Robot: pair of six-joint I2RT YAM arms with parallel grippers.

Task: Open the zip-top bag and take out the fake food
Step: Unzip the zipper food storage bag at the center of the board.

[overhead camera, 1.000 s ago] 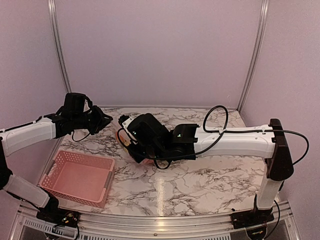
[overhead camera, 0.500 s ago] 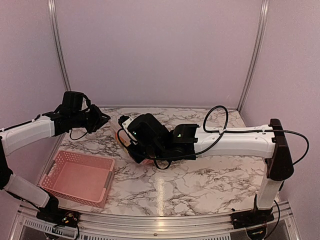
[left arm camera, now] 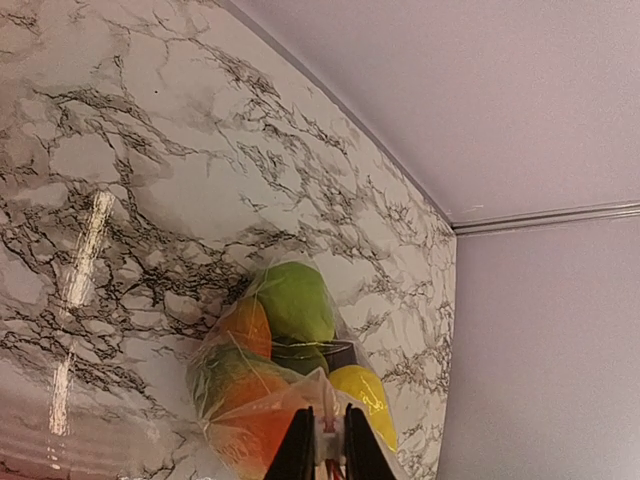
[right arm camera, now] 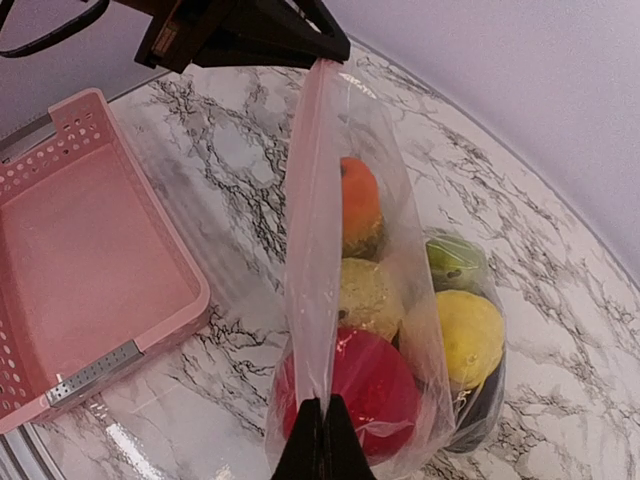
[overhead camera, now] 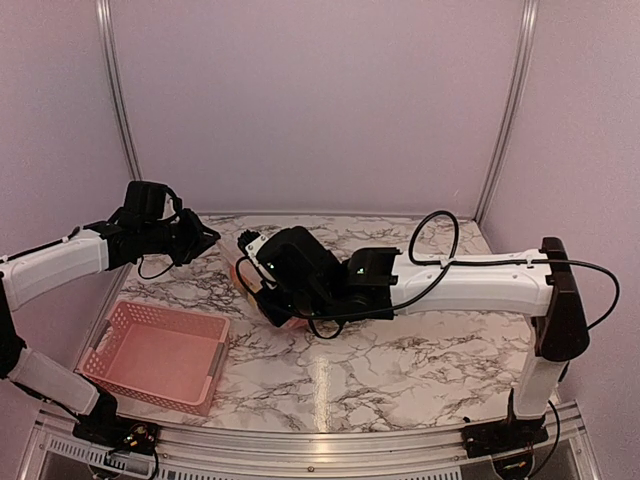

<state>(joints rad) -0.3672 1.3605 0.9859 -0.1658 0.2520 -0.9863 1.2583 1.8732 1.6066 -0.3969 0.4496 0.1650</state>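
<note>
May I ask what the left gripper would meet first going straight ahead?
Pinching the clear crinkly zip-top bag, the left gripper would probably push into the green plastic fruits inside first; depth is unclear.

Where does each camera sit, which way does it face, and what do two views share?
Top external: above and behind the arms, looking down on the table; both arms show.
Left wrist: on the left arm, looking along the left end effector, shut on the bag, toward the table.
Right wrist: on the right arm, looking past the right end effector, shut on the bag, toward the left end effector.
Shared: both wrist views show the bag of fake food.
</note>
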